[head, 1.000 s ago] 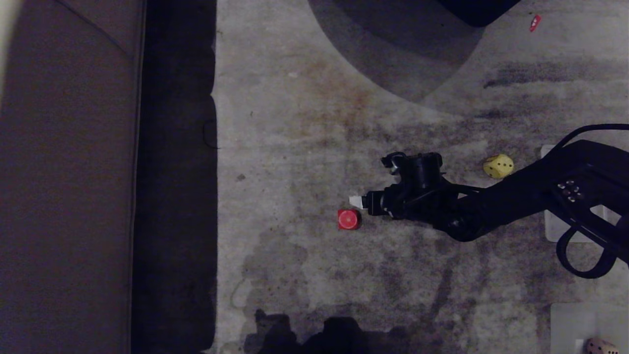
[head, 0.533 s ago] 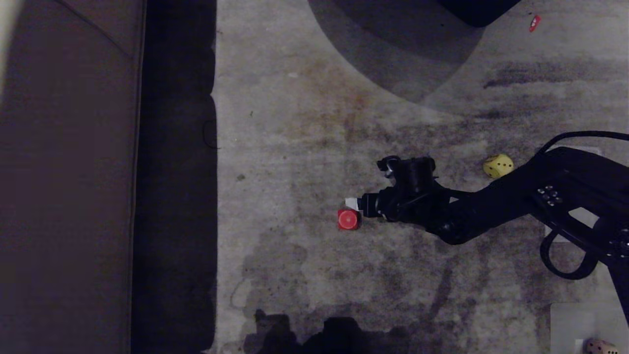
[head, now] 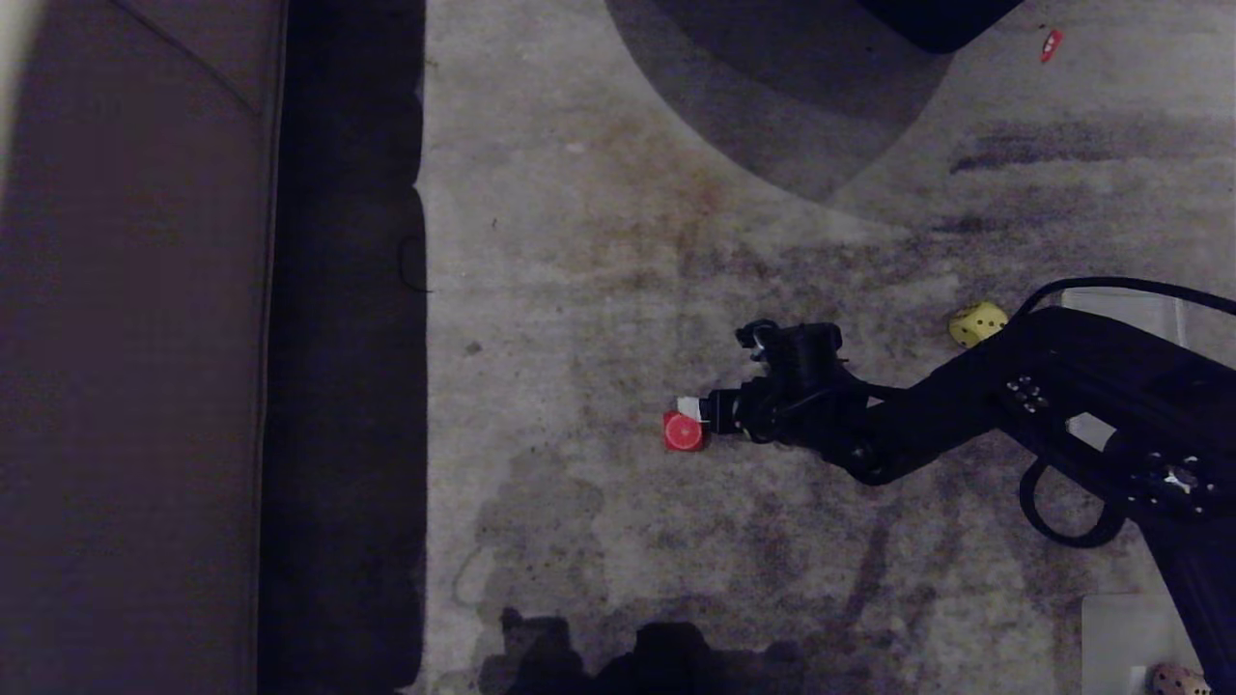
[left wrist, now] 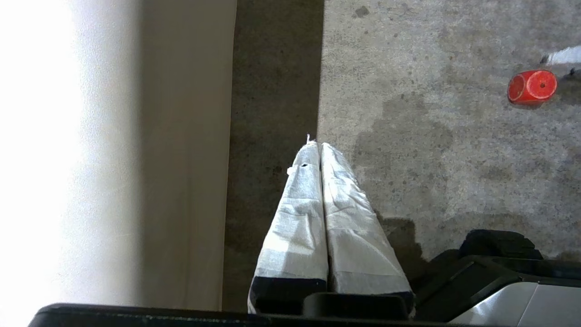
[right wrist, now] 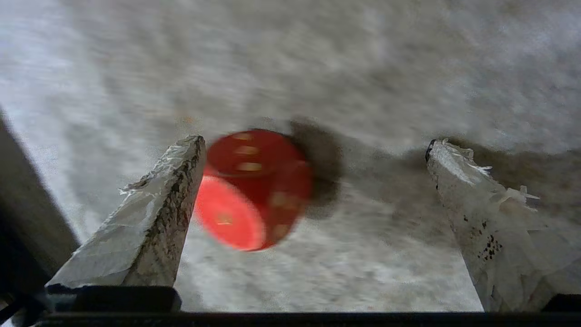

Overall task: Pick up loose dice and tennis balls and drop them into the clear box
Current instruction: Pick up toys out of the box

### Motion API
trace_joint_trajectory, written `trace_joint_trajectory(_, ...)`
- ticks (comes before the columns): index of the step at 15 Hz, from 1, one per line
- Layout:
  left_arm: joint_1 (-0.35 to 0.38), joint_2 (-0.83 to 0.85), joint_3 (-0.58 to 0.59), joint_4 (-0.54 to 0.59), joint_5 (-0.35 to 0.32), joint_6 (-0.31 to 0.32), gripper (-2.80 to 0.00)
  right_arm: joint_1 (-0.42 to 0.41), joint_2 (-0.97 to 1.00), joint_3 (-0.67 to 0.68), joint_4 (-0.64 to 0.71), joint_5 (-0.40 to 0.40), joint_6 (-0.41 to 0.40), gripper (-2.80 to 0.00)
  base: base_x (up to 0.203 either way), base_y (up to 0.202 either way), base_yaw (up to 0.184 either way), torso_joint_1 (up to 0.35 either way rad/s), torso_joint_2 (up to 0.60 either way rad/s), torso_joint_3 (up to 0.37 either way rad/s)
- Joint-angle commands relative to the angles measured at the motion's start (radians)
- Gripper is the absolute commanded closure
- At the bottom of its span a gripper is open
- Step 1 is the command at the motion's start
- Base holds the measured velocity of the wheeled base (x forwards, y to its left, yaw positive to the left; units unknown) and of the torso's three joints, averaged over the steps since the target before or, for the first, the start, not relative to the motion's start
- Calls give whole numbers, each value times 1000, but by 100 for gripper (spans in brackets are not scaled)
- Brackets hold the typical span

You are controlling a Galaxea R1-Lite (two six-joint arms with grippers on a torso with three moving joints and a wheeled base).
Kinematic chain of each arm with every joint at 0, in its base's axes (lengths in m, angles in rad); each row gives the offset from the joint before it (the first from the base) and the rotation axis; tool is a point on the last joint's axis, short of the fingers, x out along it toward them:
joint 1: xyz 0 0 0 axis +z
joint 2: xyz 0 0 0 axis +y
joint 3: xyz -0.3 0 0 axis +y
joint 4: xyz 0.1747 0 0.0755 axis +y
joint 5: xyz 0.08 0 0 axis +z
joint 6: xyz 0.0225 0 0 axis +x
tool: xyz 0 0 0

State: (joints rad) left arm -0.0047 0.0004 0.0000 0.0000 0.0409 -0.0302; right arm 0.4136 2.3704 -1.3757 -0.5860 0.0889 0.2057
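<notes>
A red die [head: 683, 431] [left wrist: 532, 86] lies on the grey carpet. My right gripper [head: 691, 421] reaches to it from the right, low over the floor and open. In the right wrist view the red die [right wrist: 254, 188] sits between the taped fingers of the gripper [right wrist: 313, 143], close against one finger [right wrist: 154, 213] and well apart from the other. A yellow die [head: 977, 323] lies behind the right arm. A tan die [head: 1176, 681] shows at the bottom right corner by a pale translucent piece [head: 1120, 627] that may be the clear box. No tennis balls are in view. My left gripper [left wrist: 316, 144] hangs shut and empty.
A dark sofa front [head: 145, 386] runs down the left with a deep shadow strip beside it. Another pale translucent plastic piece [head: 1130, 307] lies partly hidden behind my right arm. A small red scrap [head: 1051, 44] lies far back right.
My right arm has stretched further left and sunk lower, bringing its open fingers round the red die. The die has stayed in place.
</notes>
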Motion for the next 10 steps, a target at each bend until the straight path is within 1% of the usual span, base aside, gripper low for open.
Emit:
trace_joint_trajectory(1, 0, 1, 2, 0, 1, 0, 0, -6, 34, -2, -11, 0, 0, -280, 0, 0, 0, 0, 0, 0)
trace_joint_trajectory(10, 0, 0, 2, 0, 1, 0, 0, -13, 64, -3, -25, 2, -2, -280, 0, 0, 0, 0, 0, 0)
